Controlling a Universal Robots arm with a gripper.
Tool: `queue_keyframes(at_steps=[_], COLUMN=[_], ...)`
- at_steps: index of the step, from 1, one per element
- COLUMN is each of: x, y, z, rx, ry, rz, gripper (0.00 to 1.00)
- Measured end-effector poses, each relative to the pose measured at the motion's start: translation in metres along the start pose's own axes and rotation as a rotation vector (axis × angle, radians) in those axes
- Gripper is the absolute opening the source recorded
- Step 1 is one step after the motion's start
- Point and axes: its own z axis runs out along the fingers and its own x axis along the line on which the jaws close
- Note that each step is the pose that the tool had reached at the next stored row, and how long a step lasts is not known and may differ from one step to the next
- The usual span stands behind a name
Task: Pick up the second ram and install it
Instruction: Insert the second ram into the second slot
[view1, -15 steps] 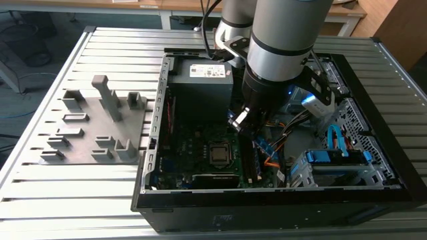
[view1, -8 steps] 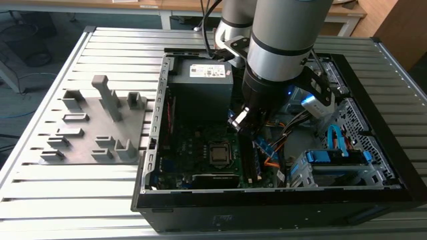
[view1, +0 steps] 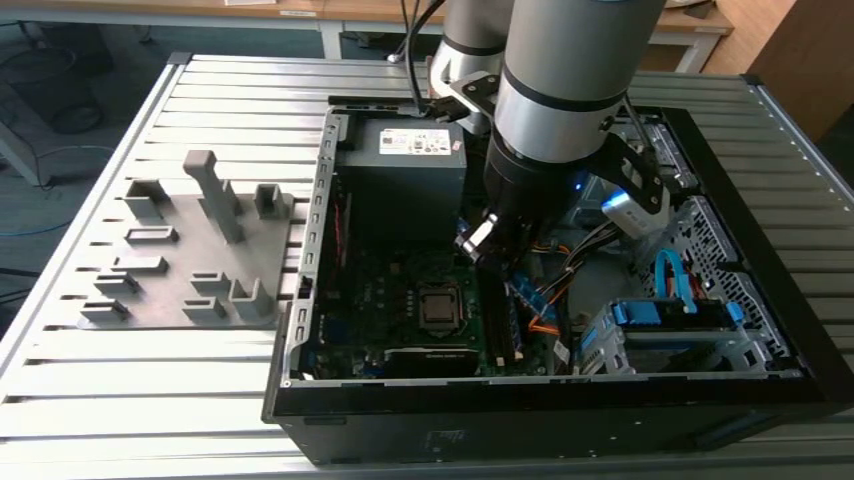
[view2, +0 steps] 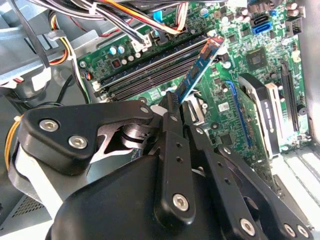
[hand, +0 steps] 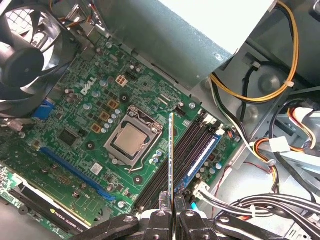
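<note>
My gripper is inside the open computer case, above the motherboard. It is shut on the second ram, which appears edge-on as a thin strip in the first wrist view. In the second wrist view the ram sticks out past the fingertips and hangs tilted over the black memory slots. In the first wrist view the stick's far end lies over the slots beside the silver processor. Whether the ram touches a slot I cannot tell.
A grey holder block with upright posts stands on the slatted table at the exterior view's left. The case holds a power supply, a fan, a graphics card and cable bundles close to the slots.
</note>
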Motion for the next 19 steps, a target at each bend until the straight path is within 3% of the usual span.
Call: queue_keyframes(at_steps=[19], x=[0.0], y=[0.0], z=[0.0001], rx=[0.0033], ry=[0.0013], rz=[0.062], gripper=[0.14])
